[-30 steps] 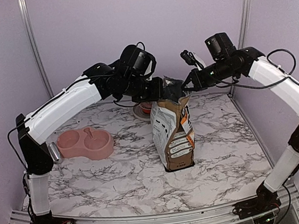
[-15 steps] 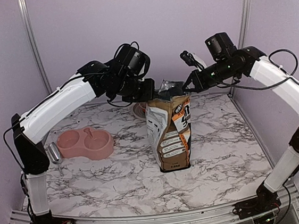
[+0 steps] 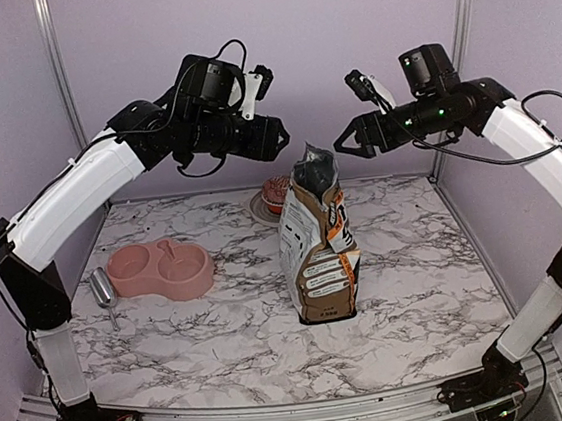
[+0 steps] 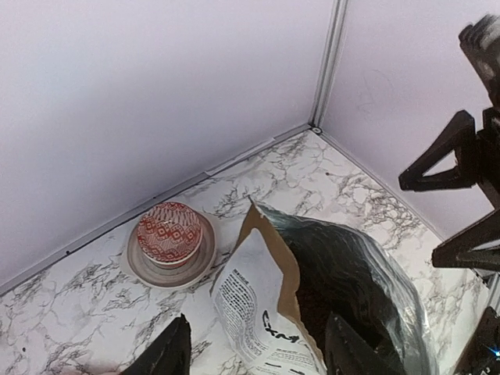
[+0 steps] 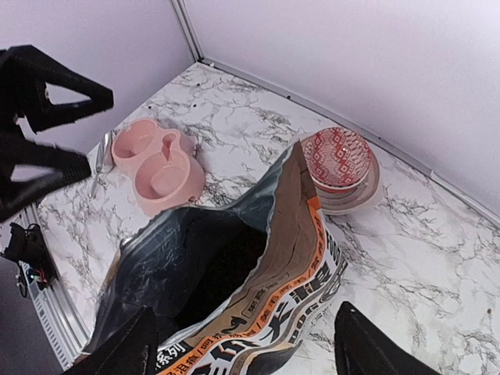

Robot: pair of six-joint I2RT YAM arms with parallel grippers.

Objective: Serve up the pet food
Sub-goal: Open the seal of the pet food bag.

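Both end effectors had just released the bag's (image 3: 321, 257) mouth and lifted clear; the left end effector (image 3: 273, 137) and right end effector (image 3: 345, 142), at upper centre, hung open and empty; the bag stood unaided mid-frame on the counter (image 3: 429, 275), mouth spread, apparently ready for serving. The pet food (image 5: 226, 262) lay dark inside the bag; the pink bowl (image 3: 161, 268) at left held none.

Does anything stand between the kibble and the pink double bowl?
Only the open bag itself: the pet food sits low inside it. Nothing lies between it and the pink double bowl; the metal scoop lies on the bowl's other side.
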